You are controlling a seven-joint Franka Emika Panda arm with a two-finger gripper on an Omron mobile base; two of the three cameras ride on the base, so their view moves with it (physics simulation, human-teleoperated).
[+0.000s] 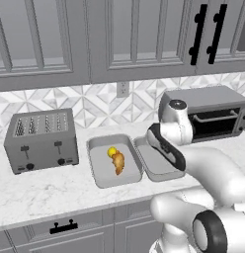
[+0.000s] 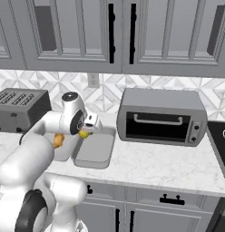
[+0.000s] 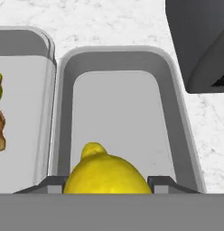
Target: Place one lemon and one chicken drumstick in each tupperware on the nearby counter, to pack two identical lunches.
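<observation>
The gripper (image 3: 105, 182) is closed partway on a lemon (image 3: 107, 175), over the near end of the empty tub (image 3: 120, 113). The lemon is likely light, firm and smooth-skinned (apt to roll), best pinched across its middle. The next tub (image 1: 97, 170), already holding a lemon (image 1: 111, 151) and drumstick (image 1: 118, 162), lies alongside; the oven (image 2: 162, 116) stands just beyond on the counter (image 2: 168, 167).

The robot's arm (image 1: 213, 173) hides part of the right tupperware (image 1: 156, 170). In the hand view, the held lemon (image 3: 107, 176) is cut off below, and the chicken drumstick (image 3: 0, 131) by the left edge.
</observation>
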